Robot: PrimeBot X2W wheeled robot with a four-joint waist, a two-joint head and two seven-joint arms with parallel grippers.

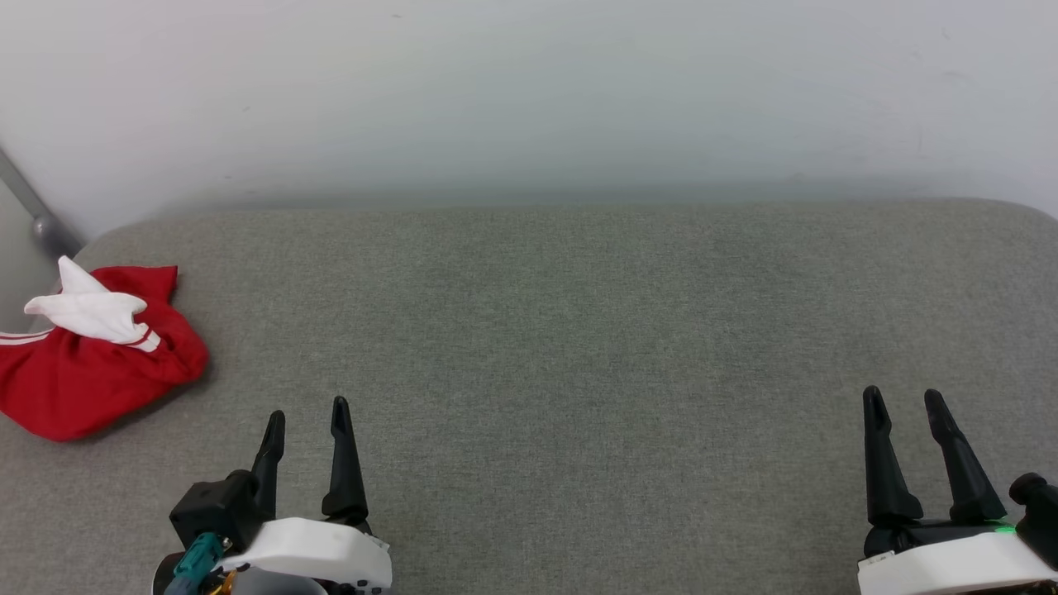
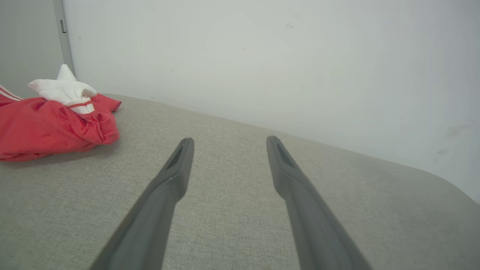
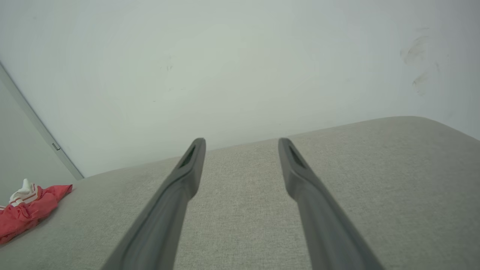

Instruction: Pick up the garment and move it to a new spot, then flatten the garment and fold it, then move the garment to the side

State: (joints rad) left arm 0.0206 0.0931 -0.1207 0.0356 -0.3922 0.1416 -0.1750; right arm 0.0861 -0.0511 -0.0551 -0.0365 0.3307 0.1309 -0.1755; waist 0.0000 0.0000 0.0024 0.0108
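The garment [image 1: 91, 372] is a red shirt bunched into a heap at the far left edge of the grey padded surface [image 1: 562, 330], with a white sleeve and red-white stripe trim on top. Its printed side is hidden. The left wrist view has the garment [image 2: 52, 123] at its left, and the right wrist view has the garment [image 3: 26, 210] far off at its lower left. My left gripper [image 1: 307, 417] hovers open near the front edge, to the right of the heap and apart from it. My right gripper [image 1: 905, 401] stands open at the front right, holding nothing.
A pale wall [image 1: 529, 99] rises right behind the padded surface. A grey metal bar [image 1: 33, 207] slants down at the far left, just behind the garment. The surface's corners are rounded at back left and back right.
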